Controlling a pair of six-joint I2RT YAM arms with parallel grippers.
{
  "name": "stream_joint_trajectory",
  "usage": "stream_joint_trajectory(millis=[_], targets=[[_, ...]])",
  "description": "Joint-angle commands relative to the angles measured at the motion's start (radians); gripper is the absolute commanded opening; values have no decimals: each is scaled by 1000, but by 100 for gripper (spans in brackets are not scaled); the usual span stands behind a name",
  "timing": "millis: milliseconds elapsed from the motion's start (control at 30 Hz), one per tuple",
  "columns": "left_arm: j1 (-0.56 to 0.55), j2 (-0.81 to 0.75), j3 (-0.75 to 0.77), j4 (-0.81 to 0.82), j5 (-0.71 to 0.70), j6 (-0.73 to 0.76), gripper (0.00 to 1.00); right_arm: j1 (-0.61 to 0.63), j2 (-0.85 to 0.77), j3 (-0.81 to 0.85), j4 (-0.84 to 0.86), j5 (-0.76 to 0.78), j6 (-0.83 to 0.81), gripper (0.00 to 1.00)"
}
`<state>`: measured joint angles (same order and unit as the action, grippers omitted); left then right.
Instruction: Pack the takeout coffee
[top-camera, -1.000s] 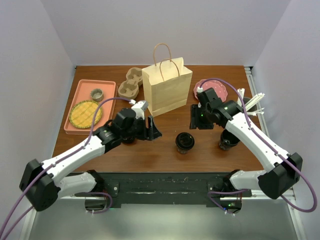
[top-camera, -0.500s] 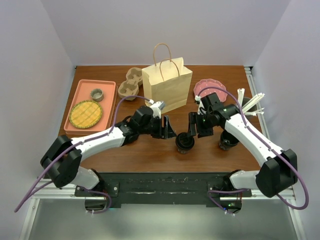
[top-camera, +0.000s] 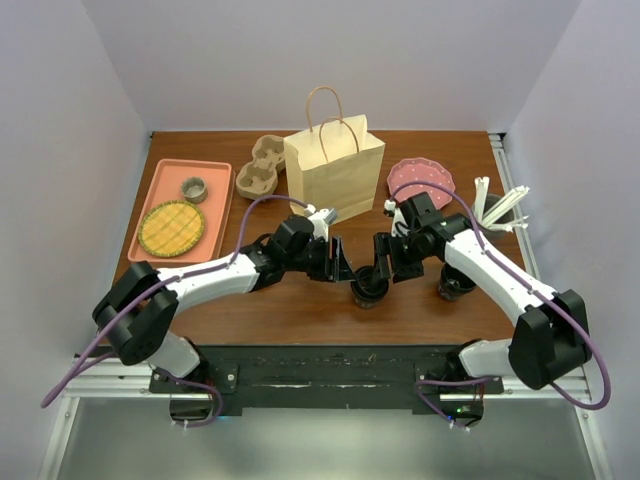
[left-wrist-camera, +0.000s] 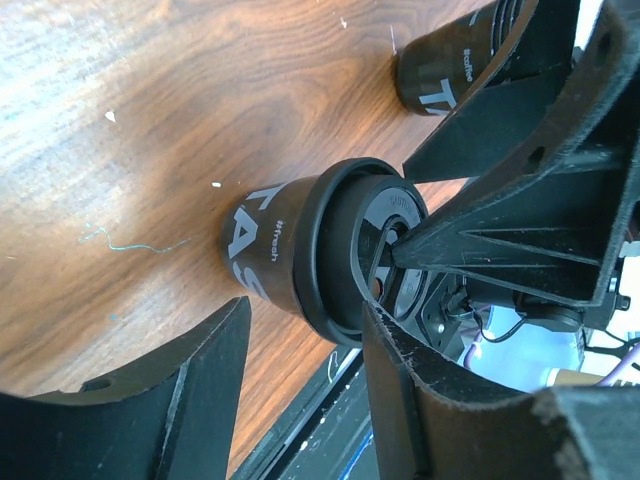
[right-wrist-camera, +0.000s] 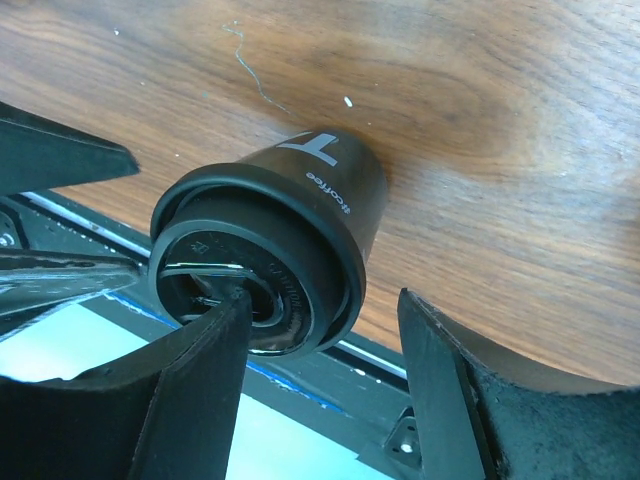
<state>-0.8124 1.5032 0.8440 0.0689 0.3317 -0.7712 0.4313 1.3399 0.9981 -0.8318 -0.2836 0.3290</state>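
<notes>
Swinging in just now: left gripper (top-camera: 343, 268) at 10 o'clock of the coffee cup (top-camera: 368, 288), right gripper (top-camera: 384, 262) at 1, both with jaws apart, nothing clamped. Cup stands at 6 o'clock of the bag (top-camera: 335, 180); grab probably next.

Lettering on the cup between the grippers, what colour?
White, on the black coffee cup; clearest in the right wrist view.

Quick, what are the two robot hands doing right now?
Left gripper: part open, beside the coffee cup's lid.
Right gripper: open, at the edge of the same cup's lid.
</notes>
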Motion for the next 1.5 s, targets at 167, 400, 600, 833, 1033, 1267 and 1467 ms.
stream_joint_trajectory(millis=[167,400,600,833,1033,1267,1467], targets=[[-11,8,-37,60,-14,-33,48,-3,-10,-88,112,-68,13,61],[-11,2,-49,36,-43,-30,45,-3,-15,-133,183,-80,35,54],[-11,6,-45,11,-83,-25,45,-3,21,-161,217,-75,28,48],[-10,-23,22,-113,-155,-14,49,-8,35,-185,235,-72,-27,47],[5,-87,72,-285,-266,-30,52,-9,106,-153,249,-183,-93,47],[70,-159,67,-348,-270,-7,52,-11,195,-70,212,-247,-189,48],[140,-201,4,-244,-93,84,53,-8,226,-35,211,-275,-223,48]])
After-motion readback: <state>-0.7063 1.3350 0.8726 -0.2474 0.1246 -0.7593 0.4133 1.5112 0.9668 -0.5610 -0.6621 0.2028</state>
